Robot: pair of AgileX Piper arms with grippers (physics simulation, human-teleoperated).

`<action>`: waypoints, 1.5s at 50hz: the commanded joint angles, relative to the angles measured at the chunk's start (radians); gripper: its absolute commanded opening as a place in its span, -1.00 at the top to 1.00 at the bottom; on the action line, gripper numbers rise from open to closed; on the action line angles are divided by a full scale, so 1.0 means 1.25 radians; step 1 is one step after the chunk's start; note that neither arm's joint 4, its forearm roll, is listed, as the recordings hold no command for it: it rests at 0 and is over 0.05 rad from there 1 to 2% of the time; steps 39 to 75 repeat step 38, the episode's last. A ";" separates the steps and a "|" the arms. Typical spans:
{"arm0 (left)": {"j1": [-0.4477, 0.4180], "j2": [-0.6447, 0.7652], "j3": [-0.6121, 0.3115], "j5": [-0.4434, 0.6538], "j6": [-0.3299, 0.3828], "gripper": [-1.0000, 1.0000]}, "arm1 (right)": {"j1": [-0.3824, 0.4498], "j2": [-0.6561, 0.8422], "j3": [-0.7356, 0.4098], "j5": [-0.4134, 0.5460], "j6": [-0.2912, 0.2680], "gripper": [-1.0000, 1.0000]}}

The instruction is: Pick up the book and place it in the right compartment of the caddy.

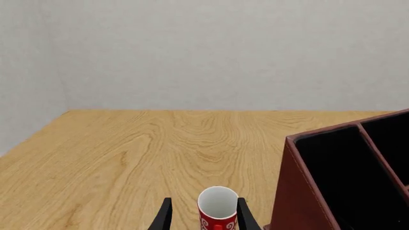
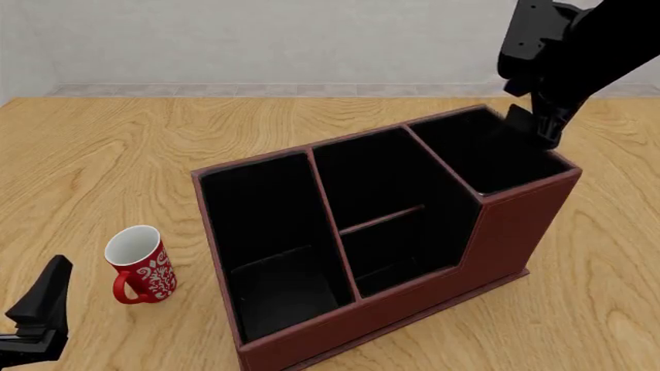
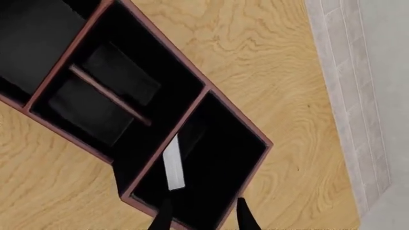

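- Wooden table (image 2: 93, 154) with a pale grain fills the scene, backed by a plain light grey wall (image 2: 258, 39).
- At the front view's lower left edge, the left gripper (image 1: 204, 218) sits low near the table; its two dark fingers are spread apart with nothing between them, and in the left wrist view the mug stands just ahead of the fingertips.
- Just to its right stands a red mug (image 2: 139, 265) with a white swirl pattern, upright, its white inside showing and its handle pointing toward the near left.
- To the right of the mug, close but apart, sits the caddy (image 2: 495, 239), a large reddish-brown box with black lining, set at an angle on the table.
- It has a long section on the left, a middle one crossed by a thin divider, and the right compartment (image 2: 484, 158) with the tallest wall.
- Inside that right compartment, in the right wrist view, the book (image 3: 173, 165) shows as a strip of white page edges against the black lining, leaning near the inner wall.
- Above the caddy's far right corner hangs the right gripper (image 3: 203, 215), its fingers parted and holding nothing, directly over the right compartment.
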 commanded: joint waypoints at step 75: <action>0.000 0.008 0.001 -0.008 -0.001 -1.00 | 0.009 -0.184 -0.029 0.006 -0.009 -1.00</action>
